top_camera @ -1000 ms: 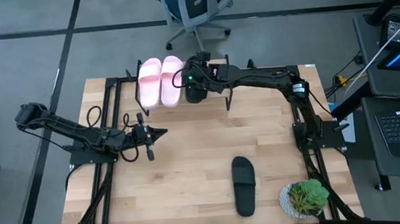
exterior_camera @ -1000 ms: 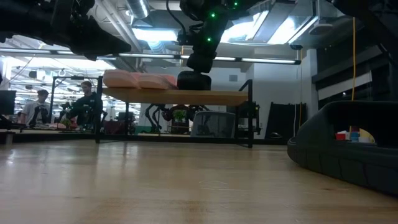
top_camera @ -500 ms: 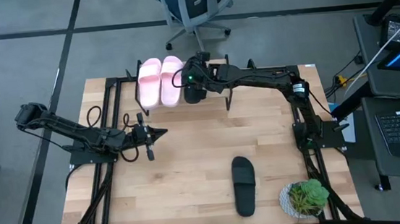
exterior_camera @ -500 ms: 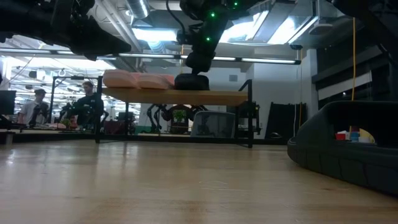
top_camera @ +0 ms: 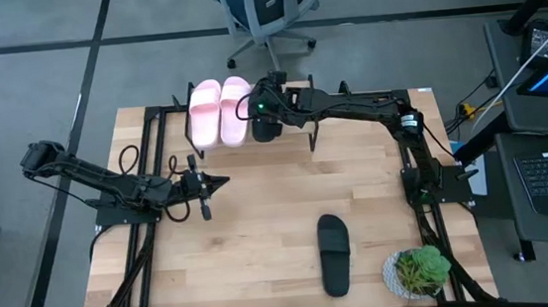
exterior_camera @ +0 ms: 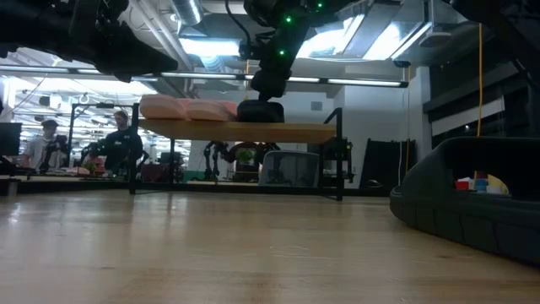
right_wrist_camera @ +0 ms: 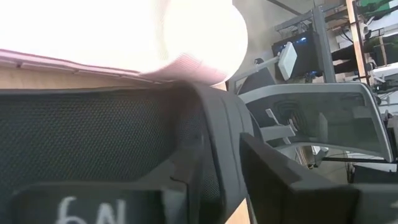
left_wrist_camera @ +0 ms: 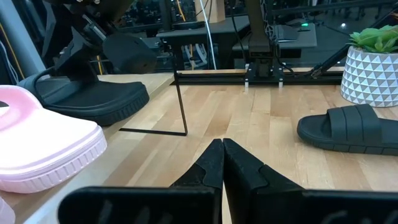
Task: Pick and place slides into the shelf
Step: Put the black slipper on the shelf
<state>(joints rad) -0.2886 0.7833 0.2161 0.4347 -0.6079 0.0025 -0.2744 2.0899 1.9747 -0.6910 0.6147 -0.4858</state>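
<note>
Two pale pink slides [top_camera: 219, 111] lie side by side on the shelf [exterior_camera: 245, 131] at the table's far edge. Right beside them a black slide [top_camera: 265, 130] lies flat on the shelf plank, also showing in the low view [exterior_camera: 260, 111]. My right gripper [top_camera: 266, 108] stands over this slide's far part and is opening. The second black slide [top_camera: 334, 254] rests sole-down on the table near the right front. My left gripper [top_camera: 209, 184] is shut and hovers left of the table's middle. My right gripper is letting go of the black slide at its far part [right_wrist_camera: 211, 124], with both fingers in sight. It comes from above, slanting in from the table's right. The slide's sole [exterior_camera: 260, 118] rests level on the shelf plank.
A potted plant [top_camera: 419, 270] stands at the table's near right corner, close to the black slide on the table. An office chair [top_camera: 262, 10] is beyond the far edge. People sit in the room behind [exterior_camera: 118, 143]. Bare wood spreads across the table's middle.
My right gripper has opened a little over the shelf. The black slide lies flat on the plank beside the pink pair.
</note>
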